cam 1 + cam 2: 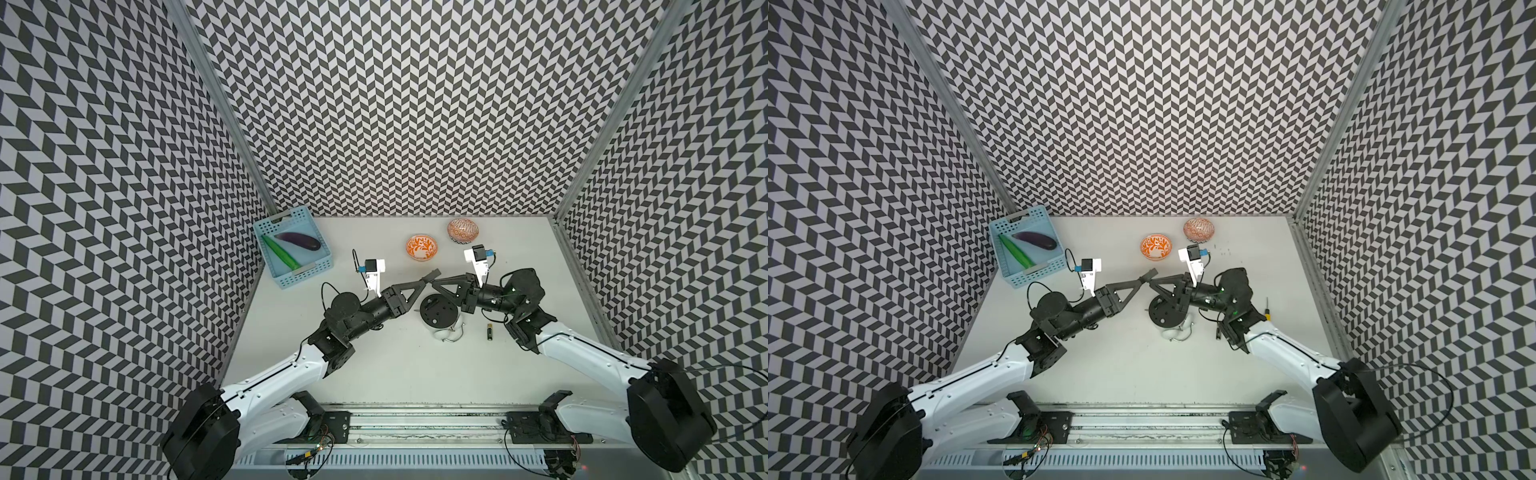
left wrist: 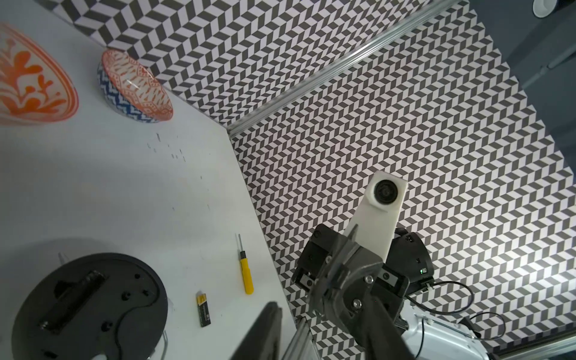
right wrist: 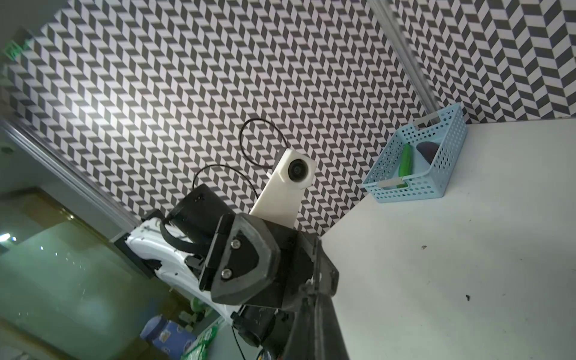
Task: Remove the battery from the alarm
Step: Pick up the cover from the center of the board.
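The left arm (image 1: 286, 372) and right arm (image 1: 582, 347) have white shell links and black cylindrical joint housings. The black fingers (image 1: 415, 282) are open triangular trusses. Each wrist carries a white camera bracket (image 3: 285, 187) with a round black lens and a blue connector (image 1: 363, 270). Thin black cables (image 3: 263, 120) loop off the wrists. Two silver screws (image 3: 236, 244) and small green indicator lights (image 1: 1222, 288) show.

Both arms are extended inward from the near corners, with the elbows bent. The left hand (image 1: 424, 291) and the right hand (image 1: 436, 284) are set tip to tip, just beside each other. The left hand's fingers are held apart, one high and one low. The right hand's fingers are pressed together, and a small dark flat piece is held between them.
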